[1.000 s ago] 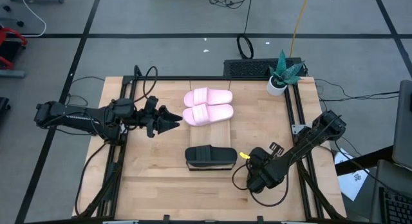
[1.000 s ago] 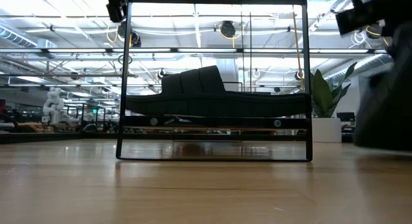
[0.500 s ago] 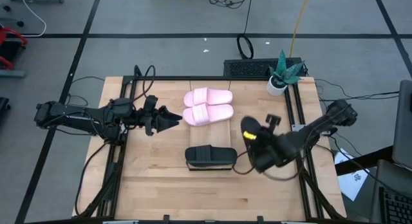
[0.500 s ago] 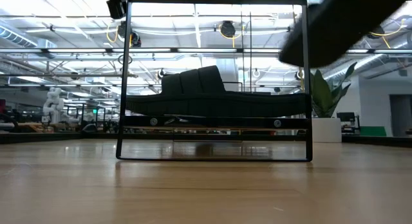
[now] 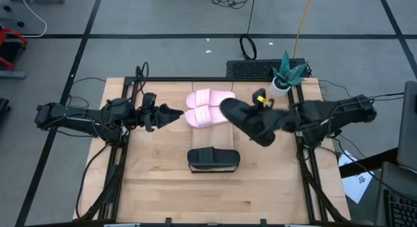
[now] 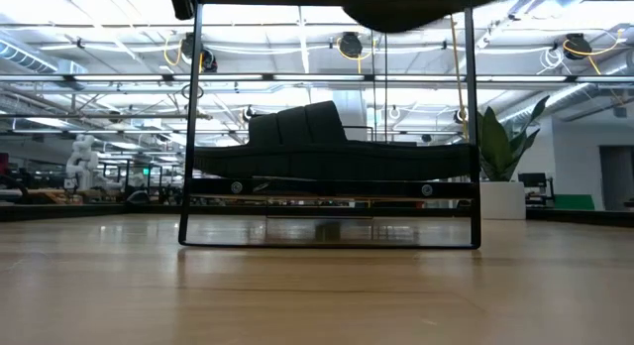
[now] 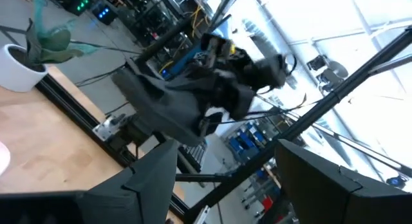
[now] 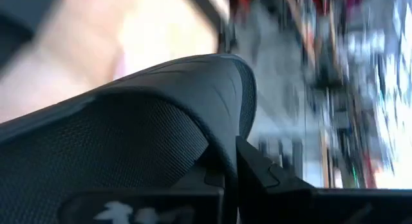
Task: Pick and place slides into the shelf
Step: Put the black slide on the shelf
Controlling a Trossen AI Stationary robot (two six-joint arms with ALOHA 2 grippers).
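Note:
A light pink pair of slides lies side by side on the far part of the wooden shelf. One black slide rests sole-down on the shelf's near end and shows behind the black wire frame in the low view. My right gripper is shut on a second black slide, held in the air just right of the pink pair. My left gripper hovers open, left of the pink pair, pointing at it. My right gripper holds the black slide at its wide mesh strap, with one dark finger right beside the strap's edge. It comes in from the table's right. The slide is lifted clear and tilted; its underside shows at the top of the low view.
A potted plant stands at the table's far right corner, close to the right arm. A keyboard lies beyond the far edge. Black rails run along both sides of the table. Bare tabletop lies left and right of the shelf.
My right gripper has carried the black slide from the table's near right part up and toward the far edge and left. The slide now hangs in the air beside the pink pair. In the low view it rose out of the picture's right side to the top.

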